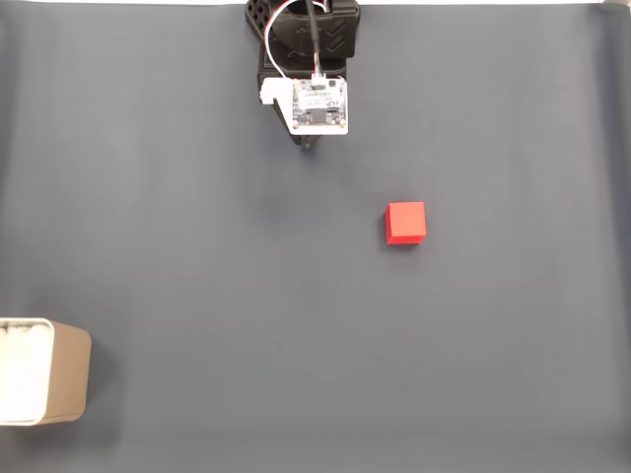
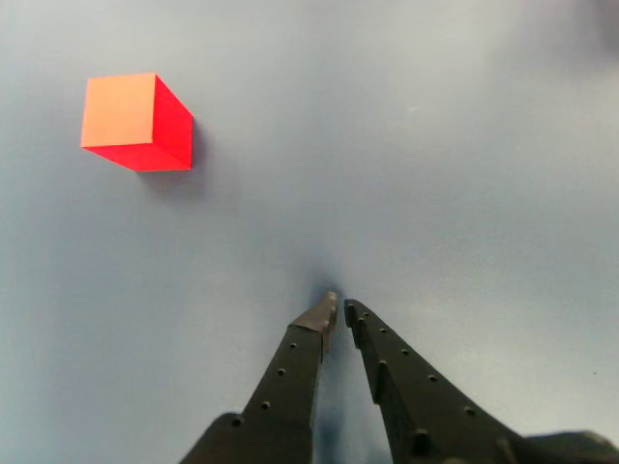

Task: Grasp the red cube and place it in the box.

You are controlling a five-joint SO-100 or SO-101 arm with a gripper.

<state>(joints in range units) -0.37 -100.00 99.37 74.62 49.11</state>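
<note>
We see the gripper (image 2: pixel 338 311) with its fingers nearly together and nothing between them, low over the grey table (image 1: pixel 177 197) near its far edge. The red cube (image 1: pixel 405 223) sits right of centre, well apart from it. The box (image 1: pixel 44 372) stands at the near left corner.

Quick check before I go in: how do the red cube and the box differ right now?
Colour: the red cube is bright red; the box is tan with a white rim.
Size: the cube is clearly smaller than the box.
Place: in the fixed view the cube sits right of centre, while the box sits at the lower left edge, partly cropped.
Both rest on the grey table, untouched by the gripper.
</note>
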